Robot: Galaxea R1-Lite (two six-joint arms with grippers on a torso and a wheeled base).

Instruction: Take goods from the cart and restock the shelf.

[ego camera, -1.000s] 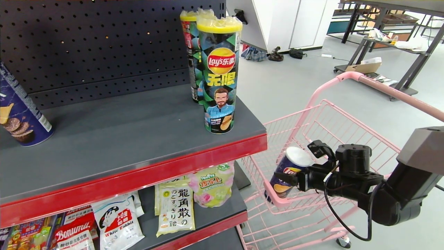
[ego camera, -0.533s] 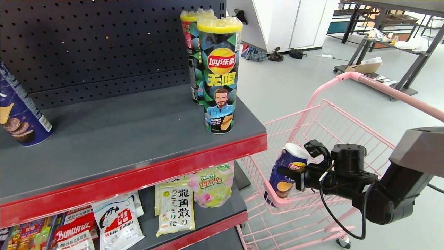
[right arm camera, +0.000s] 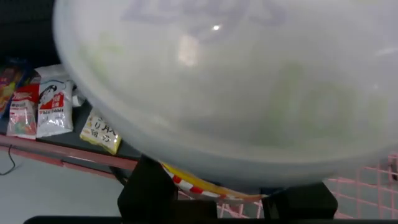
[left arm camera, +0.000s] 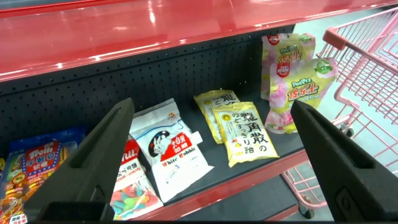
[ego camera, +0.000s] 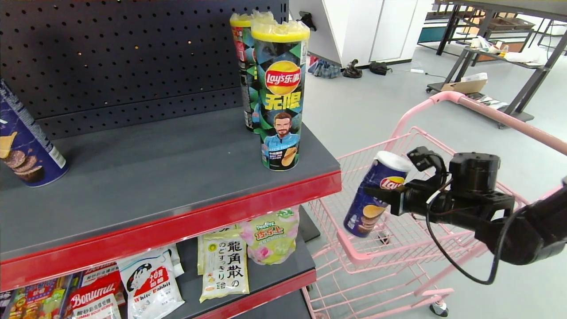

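A dark blue chip can [ego camera: 375, 193] with a white lid hangs tilted above the front left corner of the pink cart [ego camera: 412, 146], and my right gripper [ego camera: 390, 195] is shut on it. In the right wrist view the can's pale lid [right arm camera: 236, 81] sits close to the lens, with a black finger [right arm camera: 147, 193] below it. The grey upper shelf [ego camera: 146, 168] with its red front edge lies left of the can. My left gripper [left arm camera: 211, 158] is open in front of the lower shelf [left arm camera: 205, 180], its two black fingers [left arm camera: 93, 162] spread wide and holding nothing.
Two tall green chip cans [ego camera: 280, 93] stand at the upper shelf's right end, and a blue can [ego camera: 24, 141] at its left. Snack bags [ego camera: 223, 261] lie on the lower shelf. Tables [ego camera: 500, 48] stand on the open floor behind the cart.
My right gripper has lifted the blue can up out of the cart's front corner; it now hangs higher, near the upper shelf's edge height. The left side is unchanged.
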